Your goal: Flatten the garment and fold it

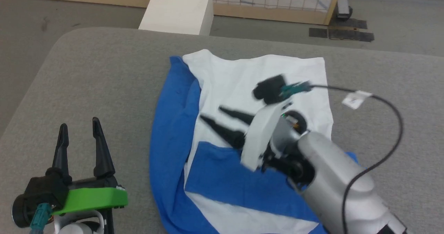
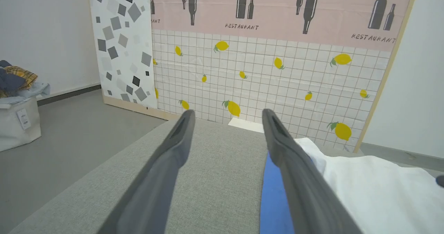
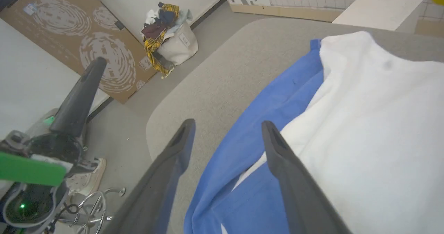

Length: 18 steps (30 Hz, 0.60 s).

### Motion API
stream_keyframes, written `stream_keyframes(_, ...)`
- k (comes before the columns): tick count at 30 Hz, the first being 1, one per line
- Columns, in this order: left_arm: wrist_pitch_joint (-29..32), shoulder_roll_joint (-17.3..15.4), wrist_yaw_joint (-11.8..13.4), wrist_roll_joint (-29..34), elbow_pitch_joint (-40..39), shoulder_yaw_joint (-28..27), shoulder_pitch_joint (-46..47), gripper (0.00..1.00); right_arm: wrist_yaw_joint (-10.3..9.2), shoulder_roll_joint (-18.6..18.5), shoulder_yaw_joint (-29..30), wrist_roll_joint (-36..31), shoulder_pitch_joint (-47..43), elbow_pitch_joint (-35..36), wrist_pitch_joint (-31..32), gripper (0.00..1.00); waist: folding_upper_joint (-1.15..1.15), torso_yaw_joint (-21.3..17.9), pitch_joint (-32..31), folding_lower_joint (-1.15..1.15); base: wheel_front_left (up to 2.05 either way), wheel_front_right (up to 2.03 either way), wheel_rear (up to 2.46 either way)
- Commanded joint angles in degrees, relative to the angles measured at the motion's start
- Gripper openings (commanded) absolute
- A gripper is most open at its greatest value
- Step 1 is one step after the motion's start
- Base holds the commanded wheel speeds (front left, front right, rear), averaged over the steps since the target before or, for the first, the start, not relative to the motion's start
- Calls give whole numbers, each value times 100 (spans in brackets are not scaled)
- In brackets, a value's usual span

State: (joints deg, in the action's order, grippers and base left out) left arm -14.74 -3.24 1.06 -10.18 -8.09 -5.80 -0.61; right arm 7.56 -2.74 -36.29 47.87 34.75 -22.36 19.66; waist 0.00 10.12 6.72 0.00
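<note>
Right end effector (image 1: 211,112), released, hangs over garment (image 1: 242,70) ctr, fingers pointing left; your left end effector (image 1: 79,124), also released, sits farther off.

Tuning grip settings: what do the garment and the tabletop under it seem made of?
The garment looks like thin, soft, matte cloth, probably a knit: it lies limp with rounded folds along its blue edge. The tabletop seems covered in matte grey woven fabric, showing a fine speckled weave and rounded corners; its core cannot be told.
</note>
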Motion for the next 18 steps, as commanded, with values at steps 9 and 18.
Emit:
stream_keyframes(9, 2, -51, -19, -182, 196, -39, -131, 100, -8, -388, 2508, -852, -337, 548, -802, 100, 0, -598, -308, 0, 0, 0, 0)
stream_keyframes(18, 60, -72, -54, -326, 399, 6, 60, 100, -8, -326, 4562, -1613, -1493, 1556, -327, 100, 0, -880, -91, 0, 0, 0, 0)
